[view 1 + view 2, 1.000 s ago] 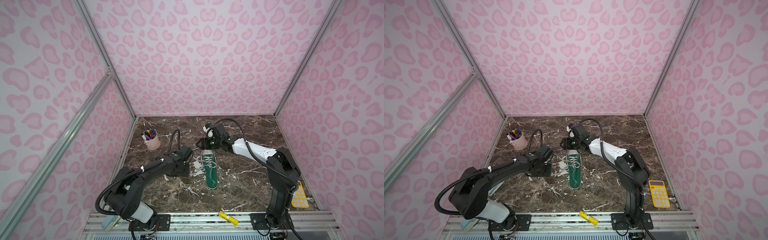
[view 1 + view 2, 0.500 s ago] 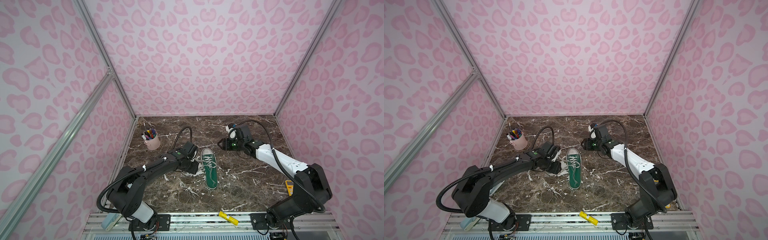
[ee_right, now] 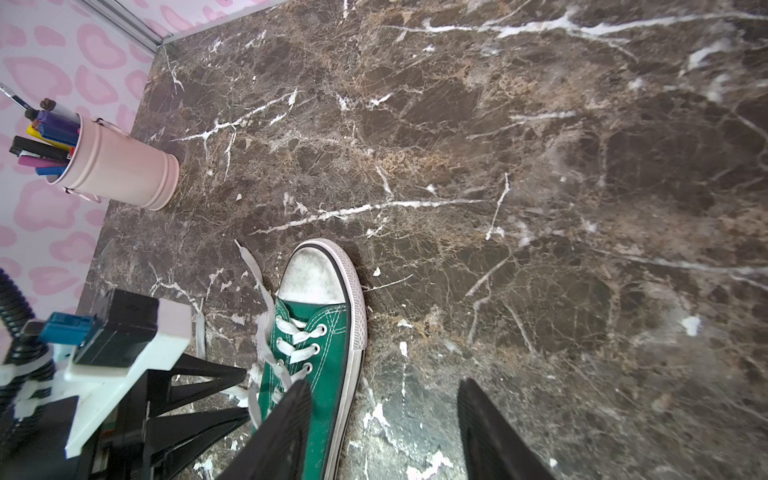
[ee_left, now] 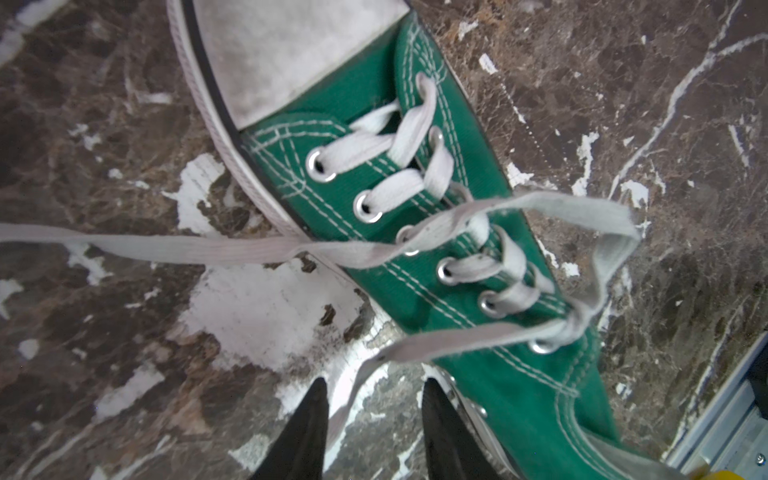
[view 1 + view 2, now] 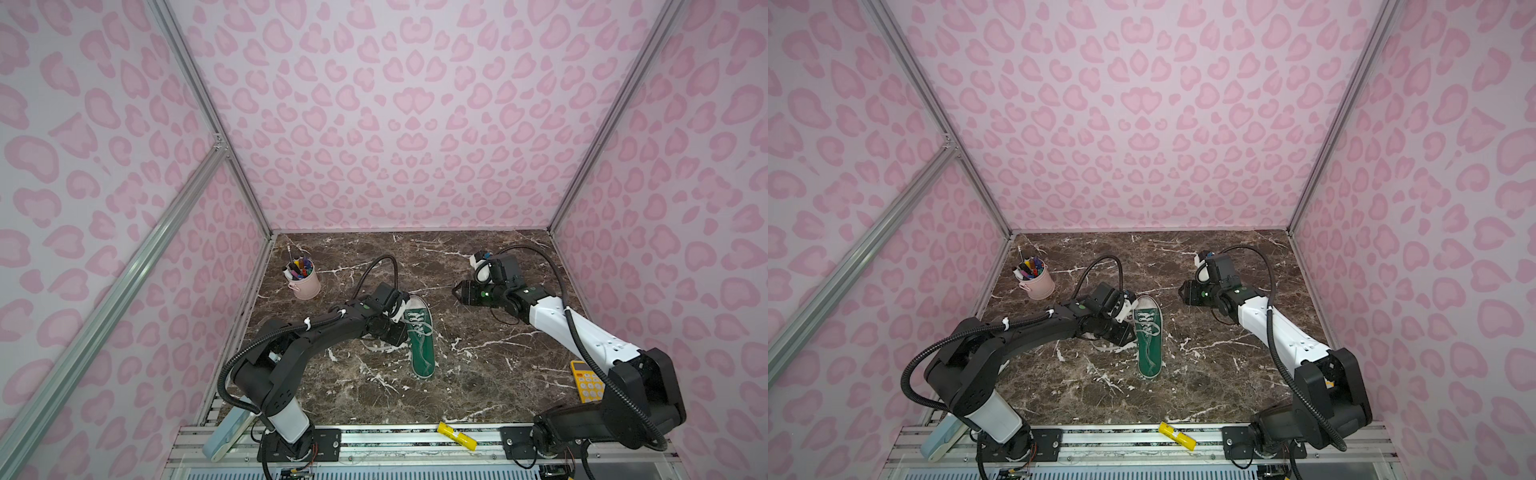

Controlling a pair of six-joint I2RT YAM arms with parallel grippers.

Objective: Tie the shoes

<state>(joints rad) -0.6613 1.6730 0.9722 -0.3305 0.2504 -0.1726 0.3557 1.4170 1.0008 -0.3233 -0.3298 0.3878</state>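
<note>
No text, brand, number or sign can be read in any view. The shoe (image 4: pixel 419 266) shows no legible mark on its canvas, toe cap or sole rim. The calculator (image 5: pixel 587 384) keys are too small to make out. The markers (image 3: pixel 43 143) in the cup (image 3: pixel 124 166) are too blurred to read.
</note>
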